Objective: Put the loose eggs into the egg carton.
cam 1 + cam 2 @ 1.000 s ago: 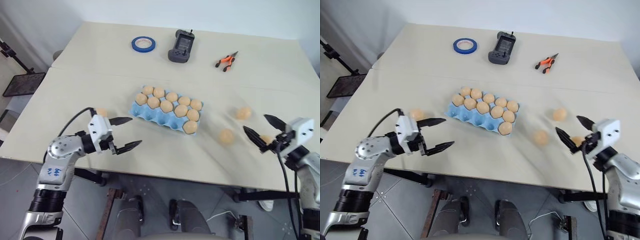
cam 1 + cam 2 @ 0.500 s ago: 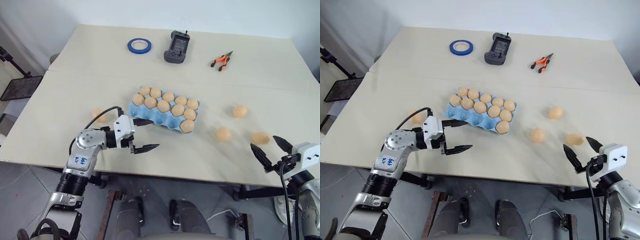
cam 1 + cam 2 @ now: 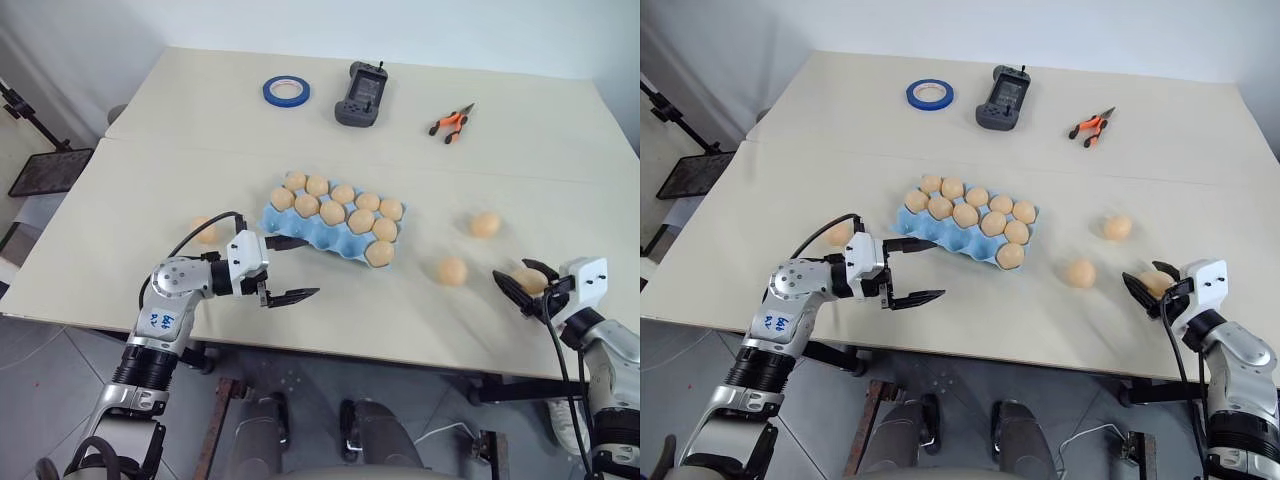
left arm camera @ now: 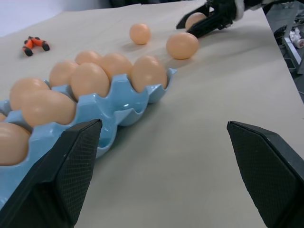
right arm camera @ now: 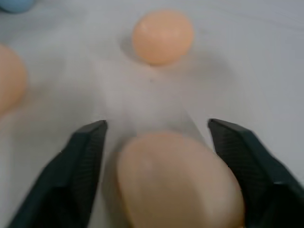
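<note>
While the right gripper (image 3: 525, 282) sits at the near right edge of the cream tabletop (image 3: 200, 130), its two black fingers flank a pale tan-orange egg (image 5: 178, 183); in the right wrist view that egg lies between the pads with a small gap at the left side only, so whether they actually press it is hard to tell, and the egg's near end is cut off by the frame. At the near left, the left gripper (image 3: 281, 268) hovers with its jaws spread wide and nothing between them, one fingertip reaching to the near-left corner of the light blue moulded egg carton (image 3: 300, 232). Beside that arm a loose egg (image 3: 203, 230) lies partly hidden behind the black cable. To the right of the carton, a second loose egg (image 3: 452, 271) rests on the table, and a third (image 3: 485, 224) lies a little farther back and to the right. The carton holds eleven eggs in its two far rows and its right-hand end, while the other cups of the near row are bare. At the far side lie a blue tape ring (image 3: 286, 90), a dark grey handheld controller (image 3: 360, 93) and small orange-handled pliers (image 3: 451, 122).
</note>
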`<act>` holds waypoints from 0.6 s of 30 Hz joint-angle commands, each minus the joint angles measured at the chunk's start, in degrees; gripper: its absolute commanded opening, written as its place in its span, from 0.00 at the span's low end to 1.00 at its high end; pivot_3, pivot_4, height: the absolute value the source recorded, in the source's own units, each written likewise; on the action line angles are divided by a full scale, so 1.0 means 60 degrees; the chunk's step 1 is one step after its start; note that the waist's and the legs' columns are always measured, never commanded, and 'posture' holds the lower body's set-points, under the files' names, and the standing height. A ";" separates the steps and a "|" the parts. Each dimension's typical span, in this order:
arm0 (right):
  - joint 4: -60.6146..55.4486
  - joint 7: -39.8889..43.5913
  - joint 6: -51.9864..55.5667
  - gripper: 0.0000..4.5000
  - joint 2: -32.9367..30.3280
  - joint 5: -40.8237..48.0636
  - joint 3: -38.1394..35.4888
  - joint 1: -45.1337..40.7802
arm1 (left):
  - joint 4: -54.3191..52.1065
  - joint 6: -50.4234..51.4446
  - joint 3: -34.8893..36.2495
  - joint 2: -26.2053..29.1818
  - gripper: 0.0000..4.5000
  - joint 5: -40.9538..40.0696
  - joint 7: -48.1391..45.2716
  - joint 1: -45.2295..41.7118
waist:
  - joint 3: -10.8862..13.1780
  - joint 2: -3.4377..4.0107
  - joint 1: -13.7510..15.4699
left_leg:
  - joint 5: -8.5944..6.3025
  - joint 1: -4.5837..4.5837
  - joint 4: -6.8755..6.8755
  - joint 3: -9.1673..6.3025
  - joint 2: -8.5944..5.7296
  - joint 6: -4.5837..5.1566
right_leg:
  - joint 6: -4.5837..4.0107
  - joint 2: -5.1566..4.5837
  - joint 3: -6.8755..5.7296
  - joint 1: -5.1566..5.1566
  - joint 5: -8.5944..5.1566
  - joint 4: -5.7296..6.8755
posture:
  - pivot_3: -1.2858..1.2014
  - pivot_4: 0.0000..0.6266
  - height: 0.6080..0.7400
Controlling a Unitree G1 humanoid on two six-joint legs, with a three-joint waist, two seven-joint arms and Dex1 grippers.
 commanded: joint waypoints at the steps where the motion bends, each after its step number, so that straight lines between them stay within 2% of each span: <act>1: -0.0645 0.0065 -0.0158 0.44 -0.0025 0.0241 -0.0065 -0.0061 | -0.0014 -0.0184 0.0318 0.0015 1.00 -0.0137 0.0152 0.0075 | 0.0000 0.0000 -0.0034 | 0.0000 0.0001 0.0005 0.0000 0.0001 0.0000 | 0.0001 0.0002 0.0001 0.0000 0.0001 0.0003 | 0.52 0.24 1.00; 9: -0.4235 -0.0035 0.1672 0.43 0.0461 0.1227 0.0973 -0.0096 | 0.0229 -0.0097 0.1054 0.0169 1.00 -0.0381 0.0483 0.0300 | 0.0000 0.0001 -0.0036 | -0.0010 0.0026 0.0016 -0.0005 0.0012 -0.0046 | -0.0008 0.0003 0.0007 -0.0002 -0.0002 0.0054 | 0.52 0.24 1.00; 10: -0.4624 -0.0088 0.1936 0.43 0.0573 0.1242 0.1299 -0.0226 | 0.0288 -0.0101 0.1145 0.0218 1.00 -0.0372 0.0515 0.0354 | 0.0000 0.0001 -0.0023 | -0.0010 0.0024 0.0016 -0.0007 0.0012 -0.0046 | -0.0008 0.0002 0.0003 -0.0001 -0.0003 0.0053 | 0.52 0.24 1.00; 12: -0.5505 -0.0359 0.2871 0.43 0.1032 0.0920 0.2700 -0.0877 | 0.0405 -0.0122 0.1409 0.0377 1.00 -0.0347 0.0662 0.0546 | -0.0001 0.0001 -0.0080 | -0.0011 0.0019 0.0016 -0.0005 0.0008 -0.0046 | -0.0009 -0.0005 0.0005 -0.0003 -0.0002 0.0051 | 0.52 0.24 1.00; 14: -0.5927 -0.0398 0.3306 0.43 0.1177 0.0652 0.3443 -0.1173 | 0.0437 -0.0147 0.1526 0.0441 1.00 -0.0317 0.0743 0.0620 | -0.0001 0.0001 -0.0119 | -0.0013 0.0019 0.0013 -0.0001 0.0015 -0.0047 | -0.0016 -0.0005 0.0011 -0.0011 -0.0001 0.0052 | 0.52 0.24 1.00; 18: -0.5866 -0.1288 0.4052 0.43 0.1885 0.0343 0.4080 -0.2151 | 0.0275 -0.0160 0.1715 0.0609 1.00 -0.0377 0.0774 0.0864 | -0.0001 0.0001 -0.0021 | -0.0013 -0.0015 0.0003 -0.0014 0.0013 -0.0048 | -0.0031 -0.0013 -0.0002 -0.0038 -0.0009 0.0051 | 0.52 0.24 1.00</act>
